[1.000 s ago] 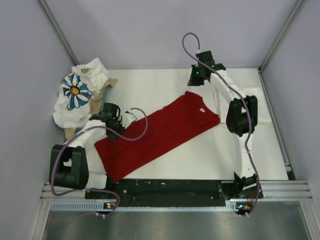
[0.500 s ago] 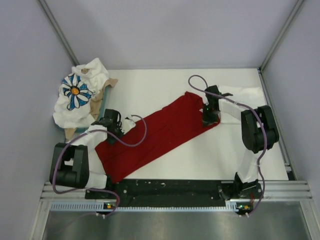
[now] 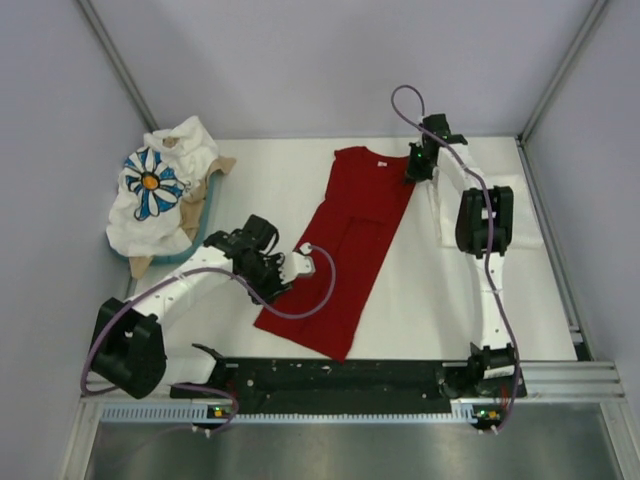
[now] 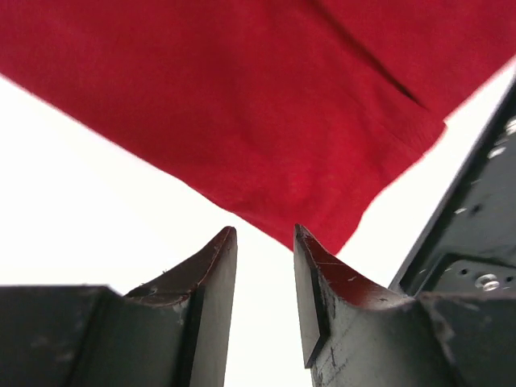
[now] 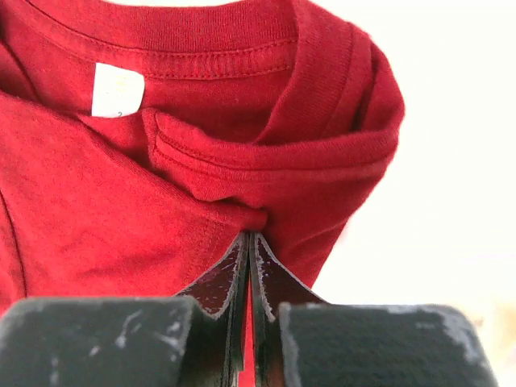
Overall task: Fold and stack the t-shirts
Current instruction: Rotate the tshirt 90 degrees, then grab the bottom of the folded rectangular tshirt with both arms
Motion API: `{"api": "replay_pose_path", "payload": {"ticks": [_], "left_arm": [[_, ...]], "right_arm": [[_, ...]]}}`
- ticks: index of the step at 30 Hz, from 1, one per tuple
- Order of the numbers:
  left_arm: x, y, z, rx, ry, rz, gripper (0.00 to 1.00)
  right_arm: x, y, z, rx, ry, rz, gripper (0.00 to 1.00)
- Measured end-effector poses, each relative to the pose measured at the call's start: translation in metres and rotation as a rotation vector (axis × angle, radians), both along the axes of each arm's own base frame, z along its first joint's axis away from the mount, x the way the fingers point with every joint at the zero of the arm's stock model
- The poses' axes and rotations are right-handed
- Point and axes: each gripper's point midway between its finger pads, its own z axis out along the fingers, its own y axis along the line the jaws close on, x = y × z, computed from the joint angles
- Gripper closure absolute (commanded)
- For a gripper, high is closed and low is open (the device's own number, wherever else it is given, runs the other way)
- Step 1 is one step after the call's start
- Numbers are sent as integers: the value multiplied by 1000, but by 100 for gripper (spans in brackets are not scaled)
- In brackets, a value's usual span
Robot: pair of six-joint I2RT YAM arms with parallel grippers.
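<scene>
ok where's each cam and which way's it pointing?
Top external: above, behind the bases, facing down on the table; left arm, right arm show.
Left wrist: on left arm, facing the red t-shirt at its hem, past the open left claw.
Right wrist: on right arm, facing its collar past the right claw, shut on it.
Shared: the red t-shirt.

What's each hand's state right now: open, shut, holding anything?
Left hand: open, empty, fingertips just short of an edge of the plain red cloth t-shirt.
Right hand: closed, pinching the red t-shirt near its collar.
</scene>
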Motion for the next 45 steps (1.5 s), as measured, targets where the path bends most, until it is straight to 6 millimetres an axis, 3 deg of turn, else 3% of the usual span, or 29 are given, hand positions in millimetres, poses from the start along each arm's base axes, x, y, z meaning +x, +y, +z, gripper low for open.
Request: {"api": "replay_pose_path", "payload": {"ticks": [3,6,9,11,13,19,20,21,22,26,30,31,36,40,42,45], "left_arm": [[-3,-38,25,-99,-9,-92,61],[-5,-47,34,-132,5,-100,60],[-9,-44,27,-115,36,-100,56],[-14,-43,19,-99,48,-117,55],[-22,-42,10,-83,57,-158,53],[-36,-23,-21,-4,42,-256,49],[-38,-19,-26,15,42,-263,48],[-39,-16,-29,27,41,-269,48],[-39,-13,-33,42,33,-277,48],[-41,-12,-44,66,18,-303,49],[-40,-16,-48,96,-6,-328,81],[-39,-18,-48,104,-14,-334,85],[-47,-25,-47,116,-24,-370,78],[-67,-27,-44,72,17,-408,73],[-73,-25,-41,72,21,-419,67],[-77,-22,-40,83,28,-424,60]], "right_arm": [[33,-2,4,-6,-82,27,92],[34,-2,11,8,-94,75,80],[21,4,24,31,-105,148,65],[-5,11,39,49,-105,213,53],[-43,23,67,72,-135,284,43],[-164,91,189,213,-505,560,36],[-187,102,203,254,-572,615,21],[-209,111,211,293,-618,664,13],[-226,116,215,323,-652,701,13],[-276,130,193,368,-686,827,13],[-330,149,164,346,-694,1043,13],[-345,153,159,331,-699,1107,13],[-420,162,136,228,-764,1415,14],[-487,157,82,135,-762,1728,25],[-503,153,50,56,-716,1843,28],[-510,146,8,-88,-629,1970,32]]}}
